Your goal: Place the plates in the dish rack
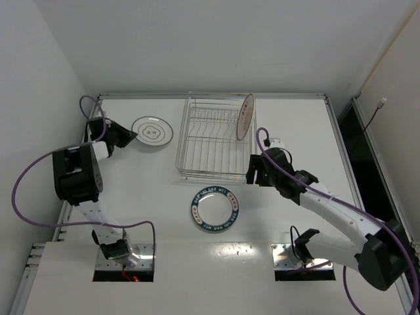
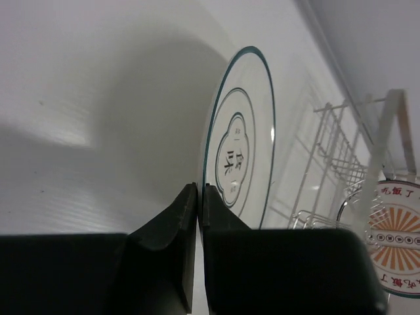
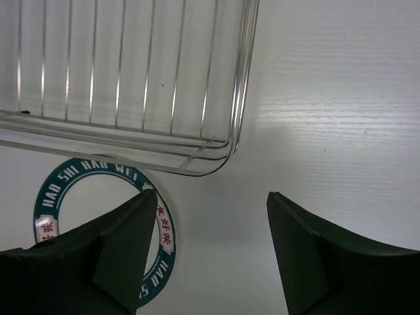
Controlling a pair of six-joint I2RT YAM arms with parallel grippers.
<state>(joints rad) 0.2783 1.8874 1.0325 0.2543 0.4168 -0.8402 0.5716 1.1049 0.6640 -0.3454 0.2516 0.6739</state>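
Note:
The pale grey plate with a dark centre motif point(image 1: 152, 131) is at the back left, left of the dish rack point(image 1: 209, 138). My left gripper point(image 1: 128, 136) is shut on its near rim; in the left wrist view the plate point(image 2: 239, 151) stands on edge between the closed fingers point(image 2: 184, 216). The sunburst plate point(image 1: 245, 116) stands upright in the rack's right side and also shows in the left wrist view point(image 2: 394, 239). The blue-lettered plate point(image 1: 215, 209) lies flat in front of the rack. My right gripper point(image 1: 252, 172) is open and empty over the table by the rack's front right corner point(image 3: 216, 157), with the blue-lettered plate point(image 3: 98, 223) at its left.
The table's raised back edge point(image 1: 210, 96) runs just behind the rack. White walls close in the left and back. A dark gap runs along the table's right side point(image 1: 351, 144).

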